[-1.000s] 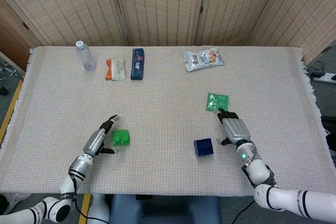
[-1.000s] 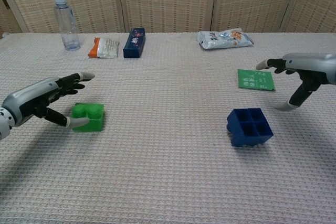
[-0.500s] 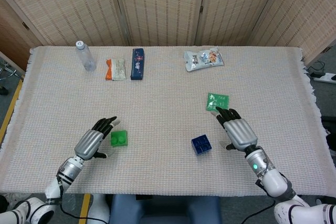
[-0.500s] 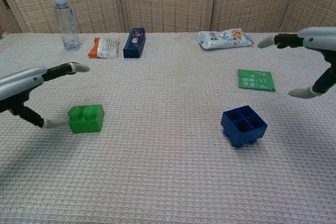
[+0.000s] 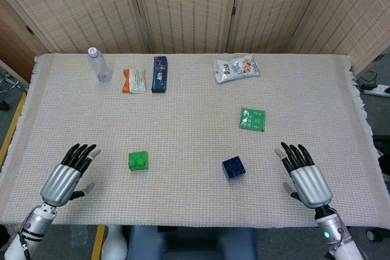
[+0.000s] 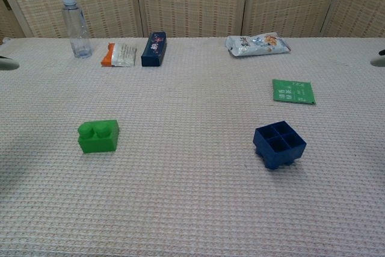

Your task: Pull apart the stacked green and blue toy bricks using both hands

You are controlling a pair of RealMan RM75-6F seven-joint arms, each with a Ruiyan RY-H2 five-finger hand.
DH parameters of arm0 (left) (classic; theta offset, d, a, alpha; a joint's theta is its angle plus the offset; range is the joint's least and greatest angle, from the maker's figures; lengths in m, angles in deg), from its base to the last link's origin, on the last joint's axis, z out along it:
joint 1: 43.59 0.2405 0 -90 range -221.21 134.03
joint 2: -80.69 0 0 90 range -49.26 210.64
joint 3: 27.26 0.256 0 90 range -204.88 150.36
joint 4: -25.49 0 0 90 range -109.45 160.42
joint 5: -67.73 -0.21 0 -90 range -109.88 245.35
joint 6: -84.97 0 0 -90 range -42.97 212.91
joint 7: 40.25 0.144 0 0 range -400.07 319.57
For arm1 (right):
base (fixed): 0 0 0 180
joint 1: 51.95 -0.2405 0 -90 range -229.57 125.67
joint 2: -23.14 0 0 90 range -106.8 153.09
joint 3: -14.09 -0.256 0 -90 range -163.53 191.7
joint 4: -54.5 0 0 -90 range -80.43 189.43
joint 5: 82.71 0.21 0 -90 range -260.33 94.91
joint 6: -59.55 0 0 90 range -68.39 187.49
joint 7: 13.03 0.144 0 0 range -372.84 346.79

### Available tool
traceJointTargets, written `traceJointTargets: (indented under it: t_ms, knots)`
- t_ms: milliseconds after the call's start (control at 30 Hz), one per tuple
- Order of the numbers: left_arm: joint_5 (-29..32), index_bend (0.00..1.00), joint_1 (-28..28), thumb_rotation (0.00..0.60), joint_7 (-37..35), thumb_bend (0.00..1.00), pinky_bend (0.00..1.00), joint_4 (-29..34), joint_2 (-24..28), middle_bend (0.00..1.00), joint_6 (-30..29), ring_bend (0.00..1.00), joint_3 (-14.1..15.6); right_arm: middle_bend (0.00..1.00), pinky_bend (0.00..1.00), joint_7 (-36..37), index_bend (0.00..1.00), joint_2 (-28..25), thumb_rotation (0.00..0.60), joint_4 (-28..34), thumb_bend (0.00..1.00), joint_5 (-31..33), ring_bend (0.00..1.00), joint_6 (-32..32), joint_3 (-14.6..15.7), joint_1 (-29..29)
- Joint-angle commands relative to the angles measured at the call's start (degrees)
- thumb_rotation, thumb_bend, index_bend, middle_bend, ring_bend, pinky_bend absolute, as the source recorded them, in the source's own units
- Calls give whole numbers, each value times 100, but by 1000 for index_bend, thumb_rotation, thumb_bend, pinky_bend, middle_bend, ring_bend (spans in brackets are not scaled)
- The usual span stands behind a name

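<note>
The green brick (image 5: 138,161) (image 6: 98,136) lies alone on the cloth at the front left, studs up. Well to its right lies the blue brick (image 5: 234,167) (image 6: 279,144), tipped so its hollow underside shows. The two bricks are apart and nothing touches them. My left hand (image 5: 65,176) hovers near the front left edge, fingers spread, holding nothing. Near the front right edge my right hand (image 5: 304,176) is likewise spread and empty. In the chest view only a fingertip of each hand shows at the frame's side edges.
Along the back stand a water bottle (image 5: 98,64), an orange-white snack pack (image 5: 134,80), a dark blue box (image 5: 159,73) and a silver snack bag (image 5: 236,68). A flat green packet (image 5: 252,119) lies right of centre. The woven tablecloth (image 5: 183,126) covers the table.
Both hands have drawn back from the bricks toward the front edge and outward, leaving the chest view. The blue brick tipped slightly at first and then lay still; the green one also shifted slightly.
</note>
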Motion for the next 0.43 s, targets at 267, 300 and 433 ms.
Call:
traceJointTargets:
  t_ms: [267, 300, 433]
  knots:
    - [301, 167, 532, 600, 816, 319, 0, 269, 110, 97, -413, 0, -140, 0, 0, 15, 112, -51, 600, -1, 360, -67, 0, 161, -138, 361]
    - [303, 166, 535, 600, 828, 319, 0, 302, 112, 97, -401, 0, -150, 0, 0, 10, 112, -52, 600, 12, 361, -117, 0, 192, -147, 388]
    - [105, 165, 585, 600, 818, 319, 0, 346, 117, 97, -577, 0, -137, 0, 0, 89, 112, -54, 600, -10, 361, -263, 0, 245, -162, 464]
